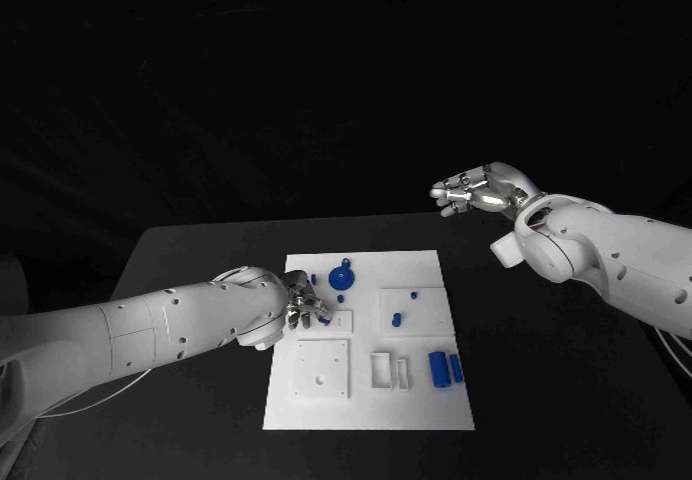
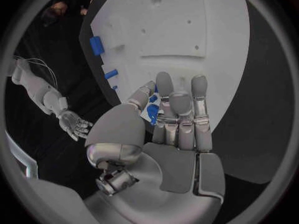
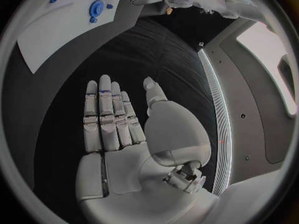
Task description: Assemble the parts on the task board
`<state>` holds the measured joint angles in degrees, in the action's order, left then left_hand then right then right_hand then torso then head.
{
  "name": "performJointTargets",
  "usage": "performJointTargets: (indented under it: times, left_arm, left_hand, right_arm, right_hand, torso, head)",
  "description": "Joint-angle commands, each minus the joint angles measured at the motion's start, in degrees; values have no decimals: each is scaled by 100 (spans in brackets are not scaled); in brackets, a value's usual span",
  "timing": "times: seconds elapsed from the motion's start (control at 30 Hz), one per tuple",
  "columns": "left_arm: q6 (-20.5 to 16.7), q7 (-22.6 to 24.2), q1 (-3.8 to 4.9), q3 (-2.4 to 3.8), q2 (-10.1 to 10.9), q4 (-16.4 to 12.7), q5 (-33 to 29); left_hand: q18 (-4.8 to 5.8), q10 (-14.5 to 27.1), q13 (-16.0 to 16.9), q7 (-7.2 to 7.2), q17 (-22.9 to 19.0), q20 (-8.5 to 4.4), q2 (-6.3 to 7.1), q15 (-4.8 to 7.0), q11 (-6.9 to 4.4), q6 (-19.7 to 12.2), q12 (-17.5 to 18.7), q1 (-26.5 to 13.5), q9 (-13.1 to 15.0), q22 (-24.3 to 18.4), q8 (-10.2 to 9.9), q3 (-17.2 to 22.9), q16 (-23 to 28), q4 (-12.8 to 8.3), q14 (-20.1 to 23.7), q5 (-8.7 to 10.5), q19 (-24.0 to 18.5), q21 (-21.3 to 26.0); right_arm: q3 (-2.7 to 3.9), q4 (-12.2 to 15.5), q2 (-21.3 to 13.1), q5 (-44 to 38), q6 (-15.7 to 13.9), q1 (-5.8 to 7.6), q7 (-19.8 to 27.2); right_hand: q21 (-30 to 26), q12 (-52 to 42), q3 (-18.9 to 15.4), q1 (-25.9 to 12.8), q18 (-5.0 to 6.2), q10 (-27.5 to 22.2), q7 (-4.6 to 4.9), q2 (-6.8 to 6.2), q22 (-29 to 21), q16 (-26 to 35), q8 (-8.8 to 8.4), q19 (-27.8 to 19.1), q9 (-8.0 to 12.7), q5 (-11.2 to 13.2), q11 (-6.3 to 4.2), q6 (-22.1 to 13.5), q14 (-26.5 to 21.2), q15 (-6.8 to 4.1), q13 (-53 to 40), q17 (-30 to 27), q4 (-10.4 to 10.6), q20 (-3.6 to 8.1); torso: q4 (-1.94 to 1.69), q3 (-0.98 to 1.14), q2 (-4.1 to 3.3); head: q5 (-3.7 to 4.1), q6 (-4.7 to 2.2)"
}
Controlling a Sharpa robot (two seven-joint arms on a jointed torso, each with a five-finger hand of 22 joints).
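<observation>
The white task board (image 1: 368, 400) lies mid-table. My left hand (image 1: 303, 305) hovers over the board's left edge. In the left wrist view its thumb and a finger pinch a small blue part (image 2: 151, 112), while the other fingers (image 2: 199, 109) are bent. A round blue part (image 1: 342, 277) lies just beyond that hand, and it also appears in the right wrist view as the round blue part (image 3: 96, 7). Two blue cylinders (image 1: 446, 368) lie at the board's near right. My right hand (image 1: 476, 190) is raised high past the table's far right corner, fingers together and slightly curled (image 3: 109, 114), holding nothing.
Small blue pegs (image 1: 397, 320) stand on a raised white square right of centre. A white square plate (image 1: 322, 368) and a white frame (image 1: 382, 368) sit on the near half of the board. Bare black table (image 1: 188, 260) surrounds the board.
</observation>
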<state>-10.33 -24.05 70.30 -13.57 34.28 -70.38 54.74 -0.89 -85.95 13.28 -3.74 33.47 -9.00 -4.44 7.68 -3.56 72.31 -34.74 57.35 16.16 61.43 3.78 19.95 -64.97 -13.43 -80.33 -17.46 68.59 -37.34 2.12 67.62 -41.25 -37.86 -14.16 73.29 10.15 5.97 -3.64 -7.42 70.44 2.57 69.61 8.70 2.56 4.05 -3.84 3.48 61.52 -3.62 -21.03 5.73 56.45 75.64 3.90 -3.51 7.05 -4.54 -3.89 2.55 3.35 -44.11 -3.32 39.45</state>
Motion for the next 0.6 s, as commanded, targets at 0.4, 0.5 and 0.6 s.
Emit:
performJointTargets:
  times: [0.4,0.5,0.6]
  left_arm:
    - [274,-116,-32,-15,4,-43,160]
    - [274,-125,-33,-15,3,-46,160]
    - [272,-138,-34,-15,2,-43,178]
  left_hand:
    - [55,-83,-5,627,-8,3,-44,32,-239,1180,-16,61,512,361,20,172,-34,-147,3,-38,131,320]
    - [77,-89,1,628,-11,-1,-43,33,-243,1177,-8,59,518,871,18,167,-37,-131,12,-19,310,801]
    - [82,-89,0,628,-13,-4,-42,35,-243,1175,-8,70,518,967,19,150,-34,-112,13,33,350,891]
  right_arm:
    - [4,-17,12,-27,157,0,21]
    - [3,-20,16,-27,147,0,23]
    - [3,-20,18,-27,141,0,22]
  right_hand:
    - [18,17,-25,-59,-64,-42,0,14,-9,25,11,-31,-5,28,11,14,-10,11,6,-8,-20,19]
    - [5,17,-30,-58,-68,-59,3,12,-12,27,12,-57,-6,32,18,14,-46,23,6,-16,-22,8]
    - [-3,17,-32,-56,-69,-66,4,13,-12,27,11,-77,-5,32,21,11,-70,30,6,-21,-25,1]
  torso:
    - [-3,-7,-2]
    - [-2,-8,1]
    - [-4,-8,-1]
  head:
    - [6,14]
    - [6,12]
    - [4,14]
